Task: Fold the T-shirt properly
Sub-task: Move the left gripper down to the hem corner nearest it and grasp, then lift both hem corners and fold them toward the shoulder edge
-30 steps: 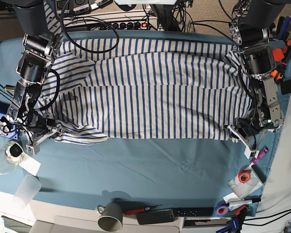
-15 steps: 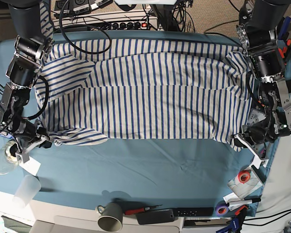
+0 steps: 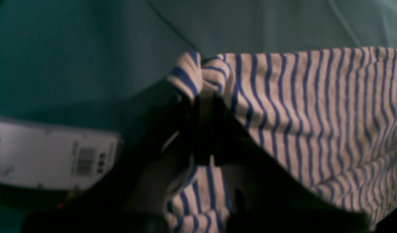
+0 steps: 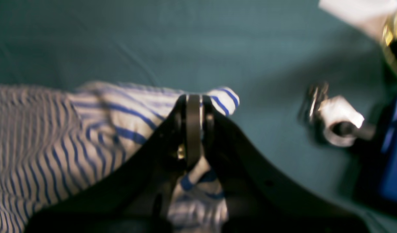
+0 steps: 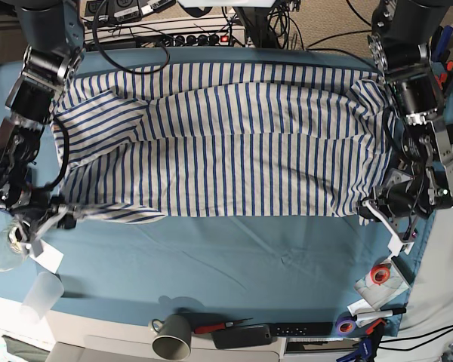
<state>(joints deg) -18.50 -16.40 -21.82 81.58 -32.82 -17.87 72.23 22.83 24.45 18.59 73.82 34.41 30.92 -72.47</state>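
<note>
T-shirt (image 5: 234, 143) spread flat across far half of teal-covered surface (image 5: 234, 256), stripes running near-to-far, long axis left-right. Pulled taut between both arms along near edge.

Left gripper (image 3: 203, 97), at scene right: jaws narrow, pinched on near-right corner of T-shirt; striped fabric bunched above and below jaws in left wrist view. Same gripper in base view (image 5: 377, 210) at near-right corner of shirt.

Right gripper (image 4: 193, 103), at scene left: jaws narrow, clamped on near-left corner; small tab of striped cloth poking past jaws. In base view (image 5: 57, 219) raised well over surface, at shirt's near-left corner.

Step in hand, judged: corners held, cloth stretched ahead of fold toward far edge.

Risks from here:
- Thin pinch on both corners. Slip likely under further outward pull; would drop one corner and skew fold.
- Unequal lift or travel of two arms: diagonal crease, hem misaligned at far edge.
- Sleeve (image 5: 98, 113) at far left lying rumpled over body; could get trapped inside fold as lump.
- Clutter near right gripper on left of scene: glass bottle (image 5: 7, 245), clear cup (image 5: 41, 294), white card (image 5: 49, 256). Low sweep could knock them.
- Tape roll (image 5: 379, 275) and white card (image 3: 52, 158) near left gripper; same hazard on right of scene.
- Teal cover loose, wrinkled near middle; drag could snag it.
</note>
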